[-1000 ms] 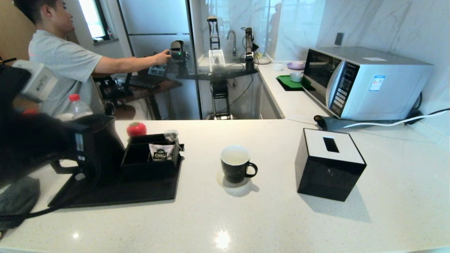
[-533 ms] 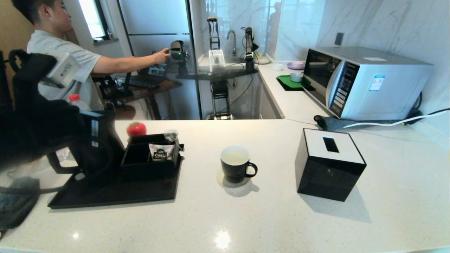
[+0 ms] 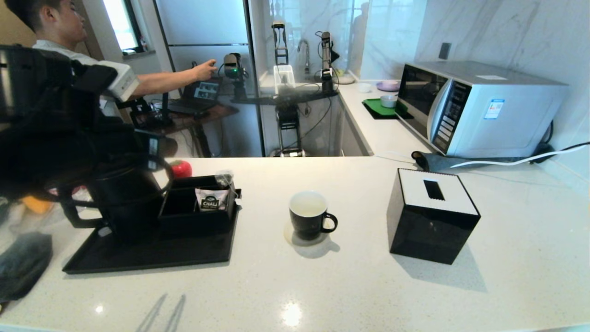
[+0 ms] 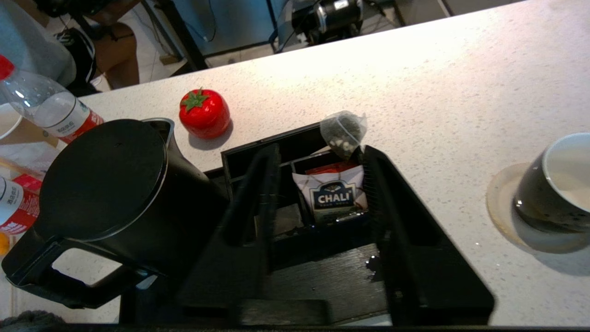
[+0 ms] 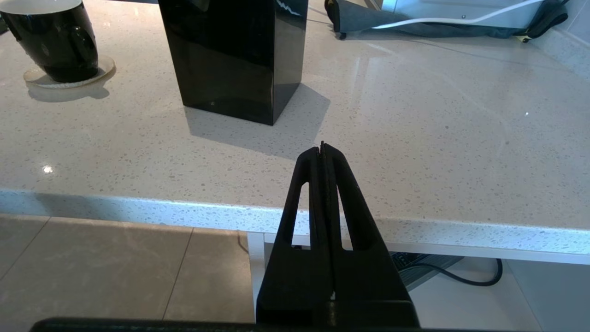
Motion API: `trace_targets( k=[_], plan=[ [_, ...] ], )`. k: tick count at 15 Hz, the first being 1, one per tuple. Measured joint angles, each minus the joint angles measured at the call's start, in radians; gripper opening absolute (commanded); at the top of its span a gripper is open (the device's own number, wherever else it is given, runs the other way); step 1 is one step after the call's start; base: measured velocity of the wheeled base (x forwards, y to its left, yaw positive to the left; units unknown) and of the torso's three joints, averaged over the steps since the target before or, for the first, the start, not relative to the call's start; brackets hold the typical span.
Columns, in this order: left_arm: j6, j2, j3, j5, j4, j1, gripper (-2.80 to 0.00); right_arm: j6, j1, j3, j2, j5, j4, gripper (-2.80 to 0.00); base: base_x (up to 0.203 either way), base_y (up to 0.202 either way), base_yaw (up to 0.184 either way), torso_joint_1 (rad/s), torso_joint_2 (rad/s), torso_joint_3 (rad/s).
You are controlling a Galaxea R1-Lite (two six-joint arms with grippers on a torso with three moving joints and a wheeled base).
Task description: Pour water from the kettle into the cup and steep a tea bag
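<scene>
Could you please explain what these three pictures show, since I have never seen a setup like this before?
This is a two-armed robot at a white kitchen counter. The wide picture comes from a camera on its head; the other two come from cameras on its wrists, looking along the fingers.

On the counter a black tray carries a black kettle and a compartment box, which holds a white CHALI sachet and, at its rim, a mesh tea bag. To the right stand a black cup on a coaster and a black tissue box. A red tomato-shaped object sits behind the tray.

The left gripper hovers over the box, fingers apart, holding nothing. The right gripper is parked at the counter edge, shut and empty.
</scene>
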Motion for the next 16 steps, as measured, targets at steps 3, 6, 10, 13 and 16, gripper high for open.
trace_targets(
  k=[3, 6, 10, 13, 16],
  plan=[
    [0.0, 0.07, -0.042, 0.001, 0.0, 0.021, 0.0, 0.0, 0.0, 0.0, 0.0, 0.0, 0.0, -2.8, 0.0, 0.0, 0.0, 0.0, 0.0, 0.0],
    [-0.003, 0.148, -0.085, 0.003, 0.0, 0.027, 0.0, 0.0, 0.0, 0.0, 0.0, 0.0, 0.0, -2.8, 0.0, 0.0, 0.0, 0.0, 0.0, 0.0],
    [-0.005, 0.244, -0.112, 0.001, -0.002, 0.032, 0.0, 0.0, 0.0, 0.0, 0.0, 0.0, 0.0, -2.8, 0.0, 0.0, 0.0, 0.0, 0.0, 0.0],
    [-0.005, 0.31, -0.141, -0.001, 0.0, 0.046, 0.0, 0.0, 0.0, 0.0, 0.0, 0.0, 0.0, -2.8, 0.0, 0.0, 0.0, 0.0, 0.0, 0.0],
    [-0.006, 0.378, -0.192, -0.004, 0.0, 0.052, 0.0, 0.0, 0.0, 0.0, 0.0, 0.0, 0.0, -2.8, 0.0, 0.0, 0.0, 0.0, 0.0, 0.0]
  ],
)
